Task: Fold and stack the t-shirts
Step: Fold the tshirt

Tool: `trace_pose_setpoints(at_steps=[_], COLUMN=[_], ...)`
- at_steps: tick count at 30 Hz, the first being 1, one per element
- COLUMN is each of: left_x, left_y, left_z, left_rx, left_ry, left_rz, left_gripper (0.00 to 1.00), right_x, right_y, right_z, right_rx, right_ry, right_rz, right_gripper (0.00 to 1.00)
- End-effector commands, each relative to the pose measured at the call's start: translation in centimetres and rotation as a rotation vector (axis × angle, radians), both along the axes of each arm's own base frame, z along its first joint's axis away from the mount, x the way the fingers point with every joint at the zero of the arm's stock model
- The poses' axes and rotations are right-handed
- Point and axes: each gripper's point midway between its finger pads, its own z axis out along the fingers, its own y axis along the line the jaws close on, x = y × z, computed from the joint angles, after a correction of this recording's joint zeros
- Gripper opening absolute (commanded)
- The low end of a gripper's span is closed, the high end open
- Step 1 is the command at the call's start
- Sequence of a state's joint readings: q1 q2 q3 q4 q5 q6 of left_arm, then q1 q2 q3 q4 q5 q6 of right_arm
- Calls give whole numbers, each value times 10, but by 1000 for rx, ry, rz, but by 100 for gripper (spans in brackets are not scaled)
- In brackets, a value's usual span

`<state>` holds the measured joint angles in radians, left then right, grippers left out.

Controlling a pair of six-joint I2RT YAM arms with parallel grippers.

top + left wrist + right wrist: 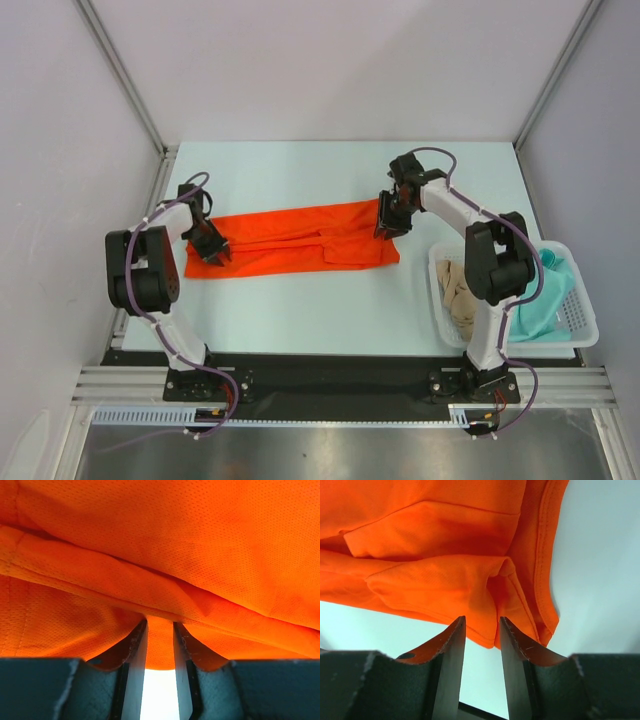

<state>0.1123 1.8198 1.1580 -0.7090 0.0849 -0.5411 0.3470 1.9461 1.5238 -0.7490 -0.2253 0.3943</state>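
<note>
Pale table (300, 170) under me, glossy. White plastic mesh basket (581, 312) sits on my right, at the table's near-right corner, well apart from the middle. Black strip (330, 366) runs along the near edge, w/ a silver slotted rail (330, 386) just in front and a grey metal sheet (330, 450) below that. White walls (340, 60) on 3 sides, w/ a slanted metal post (120, 70) at each back corner.

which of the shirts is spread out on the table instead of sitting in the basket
The orange t-shirt: it lies stretched across the table, while the teal t-shirt and the beige t-shirt sit crumpled in the white basket.
</note>
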Motion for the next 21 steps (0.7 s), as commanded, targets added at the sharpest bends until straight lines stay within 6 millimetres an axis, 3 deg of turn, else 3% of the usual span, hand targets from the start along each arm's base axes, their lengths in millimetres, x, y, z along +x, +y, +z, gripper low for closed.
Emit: trace_pose_setpoints(at_steps=[1,8,11,15,18,21], left_x=[10,32,45,49,49,49], left_y=[1,-40,-66,-126,-166,-196], left_z=[8,28,40,43,44,44], left_rx=[-5,-174,-244,-353,-373,-383], left_ry=[-34,-187,-250,-250,-258,-284], left_rz=[-29,-124,-186,-306,-384,-430], left_gripper=[32,27,32,33,18,18], right_x=[19,38,39,39,39,37], right_y=[0,1,6,8,8,10], right_z=[1,5,5,2,1,2], right_rx=[-7,19,40,50,53,64], right_ry=[-38,-49,-36,-25,-16,-9], right_rz=[0,-6,-8,-19,-23,-25], right_gripper=[39,37,36,36,36,36])
